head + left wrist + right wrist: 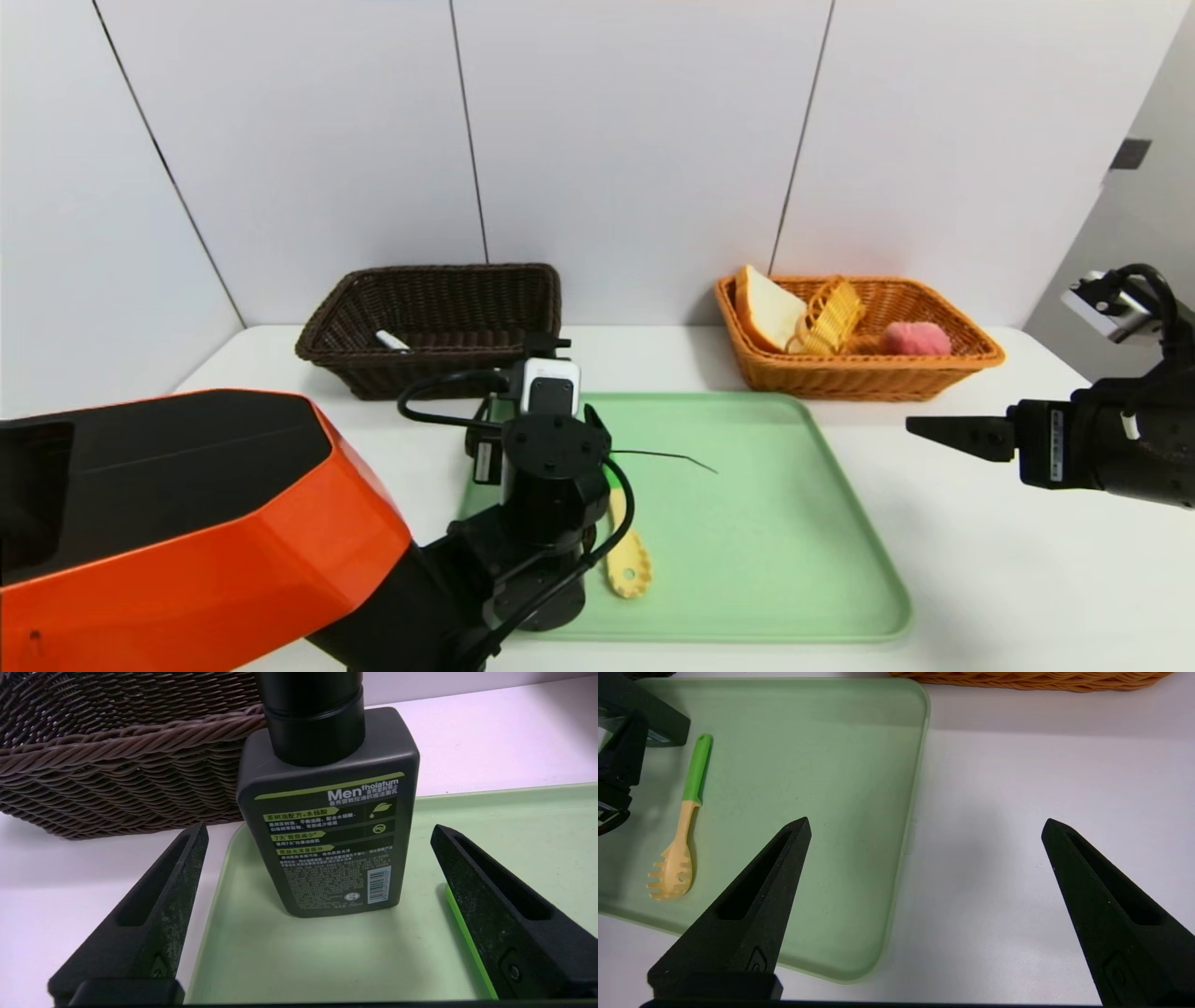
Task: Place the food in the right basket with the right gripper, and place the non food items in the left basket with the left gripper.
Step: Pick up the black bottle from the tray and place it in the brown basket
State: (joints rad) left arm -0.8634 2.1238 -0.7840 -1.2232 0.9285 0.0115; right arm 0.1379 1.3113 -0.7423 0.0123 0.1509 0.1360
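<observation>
left gripper (pixel 319 835): spreading wide, likely to straddle bottle (pixel 336 826)
right gripper (pixel 927 823): idling beside tray (pixel 901 858), gaping

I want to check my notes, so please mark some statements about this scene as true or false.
1. The bottle stands on the tray. True.
2. The left tool is shut on the bottle. False: it is open, with the bottle unheld.
3. The marker lies in the dark basket. True.
4. The bread is on the tray. False: it is in the orange basket.
5. The right tool is open. True.
</observation>
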